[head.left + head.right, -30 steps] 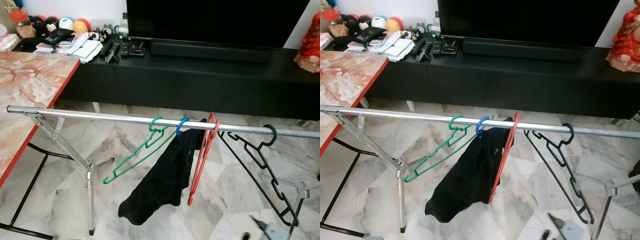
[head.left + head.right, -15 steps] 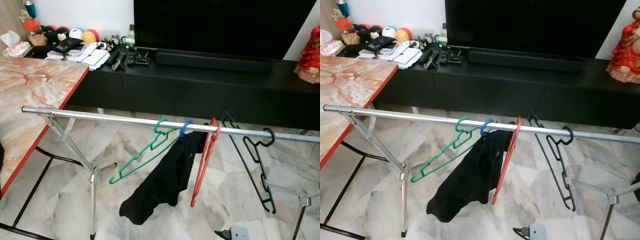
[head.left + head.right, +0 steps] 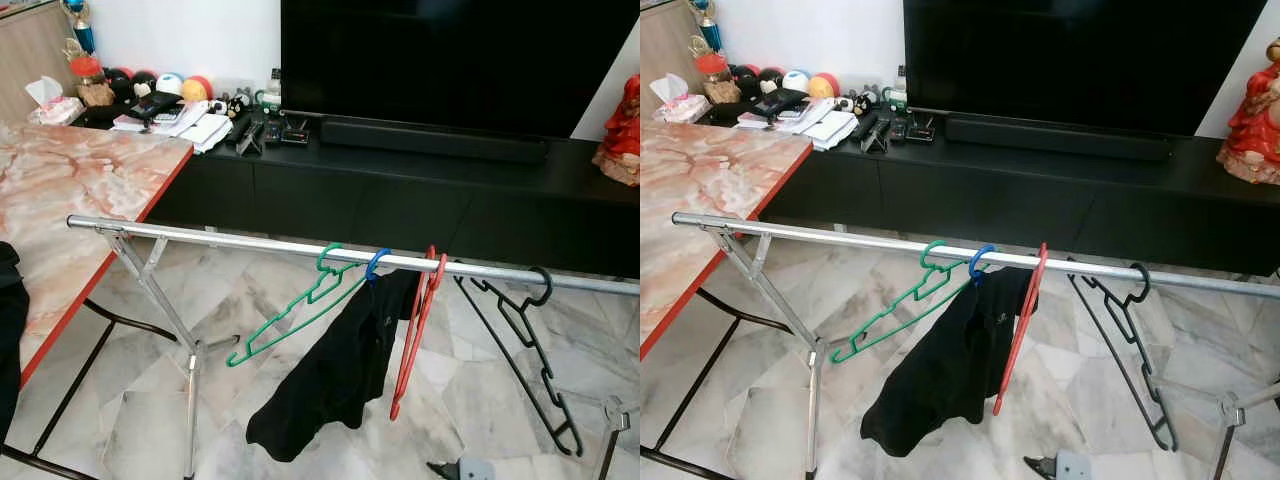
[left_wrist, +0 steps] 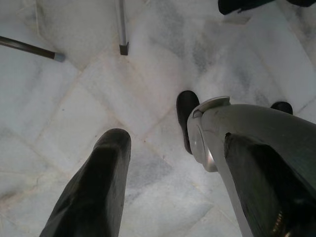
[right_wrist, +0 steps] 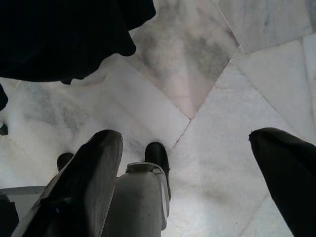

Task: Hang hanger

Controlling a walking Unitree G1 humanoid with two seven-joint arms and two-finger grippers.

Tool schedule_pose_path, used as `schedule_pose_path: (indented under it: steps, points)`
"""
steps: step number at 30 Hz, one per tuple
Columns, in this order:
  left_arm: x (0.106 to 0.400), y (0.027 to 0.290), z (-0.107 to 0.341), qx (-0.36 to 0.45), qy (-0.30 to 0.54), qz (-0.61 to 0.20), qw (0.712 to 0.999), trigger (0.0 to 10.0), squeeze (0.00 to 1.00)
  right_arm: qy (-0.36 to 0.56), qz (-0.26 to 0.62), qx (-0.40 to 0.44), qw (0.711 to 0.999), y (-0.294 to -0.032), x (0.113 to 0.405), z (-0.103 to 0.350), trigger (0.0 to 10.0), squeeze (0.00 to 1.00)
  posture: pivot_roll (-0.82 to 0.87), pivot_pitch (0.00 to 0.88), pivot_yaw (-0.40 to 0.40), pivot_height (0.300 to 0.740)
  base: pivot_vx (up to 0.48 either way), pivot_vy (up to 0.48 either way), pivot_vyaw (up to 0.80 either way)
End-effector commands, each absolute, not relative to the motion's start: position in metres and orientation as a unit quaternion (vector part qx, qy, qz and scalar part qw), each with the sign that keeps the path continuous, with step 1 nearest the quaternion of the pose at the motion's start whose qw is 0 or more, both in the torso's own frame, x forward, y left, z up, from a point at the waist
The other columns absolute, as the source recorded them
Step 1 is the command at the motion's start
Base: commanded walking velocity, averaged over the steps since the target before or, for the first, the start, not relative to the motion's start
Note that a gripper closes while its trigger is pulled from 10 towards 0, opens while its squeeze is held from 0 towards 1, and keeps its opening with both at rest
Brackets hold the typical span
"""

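The black hanger (image 3: 528, 345) hangs by its hook near the right end of the shiny metal rail (image 3: 220, 239). It's thin plastic, with notched shoulders, tilted so the body slants down toward the floor. Left of it on the same rail: a red hanger (image 3: 415, 325) seen almost edge-on, then a blue hook (image 3: 374, 264) carrying a limp black garment (image 3: 340, 375) that sags in a bunch, then a skinny green hanger (image 3: 290, 320) swung out at an angle.

The rail sits on a folding frame of silver tube legs (image 3: 160, 310) over a glossy grey-veined marble tile floor (image 3: 250, 400).

Both grippers are down low, holding nothing. The right gripper (image 5: 187, 163) has its fat black fingers spread wide over the tiles, with the garment's hem just ahead of it. The left gripper (image 4: 177, 163) is spread too, pointing at bare floor near a frame leg's foot.

Off to the left there's a pinkish marble-look table (image 3: 70, 200) with a red edge. Behind the rail, a long matte black TV cabinet (image 3: 400, 190) holds a big dark TV (image 3: 450, 60), a soundbar, papers, remotes and some round toys. A red figurine (image 3: 1252, 100) stands at the cabinet's right end.
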State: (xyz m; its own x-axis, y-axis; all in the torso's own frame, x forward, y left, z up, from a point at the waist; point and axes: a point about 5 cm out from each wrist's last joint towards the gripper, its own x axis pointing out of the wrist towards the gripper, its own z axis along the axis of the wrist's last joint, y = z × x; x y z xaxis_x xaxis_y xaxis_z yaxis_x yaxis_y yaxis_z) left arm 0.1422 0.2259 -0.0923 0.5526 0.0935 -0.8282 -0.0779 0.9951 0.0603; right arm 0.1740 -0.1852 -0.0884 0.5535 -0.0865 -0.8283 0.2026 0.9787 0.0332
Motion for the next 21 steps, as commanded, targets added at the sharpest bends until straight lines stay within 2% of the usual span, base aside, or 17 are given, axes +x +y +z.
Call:
schedule_pose_path:
  steps: [1, 12, 21]
  points:
    - [0.133, 0.231, -0.095, 0.008, 0.483, 0.052, 0.874, 10.0, 0.0, 0.471, -0.084, 0.054, 0.877, -0.189, 0.168, -0.091, 10.0, 0.0, -0.03, 0.068, -0.033, 0.74, -0.285, 0.0, 0.0]
    - [0.13, 0.251, -0.09, 0.009, 0.485, 0.068, 0.872, 10.0, 0.0, 0.465, -0.082, 0.047, 0.88, -0.191, 0.172, -0.089, 10.0, 0.0, -0.02, 0.121, -0.037, 0.74, -0.278, 0.0, 0.0]
    - [0.133, 0.261, -0.086, 0.003, 0.478, 0.078, 0.875, 10.0, 0.0, 0.466, -0.085, 0.042, 0.88, -0.193, 0.173, -0.088, 10.0, 0.0, -0.05, 0.152, -0.042, 0.74, 0.0, 0.0, 0.0]
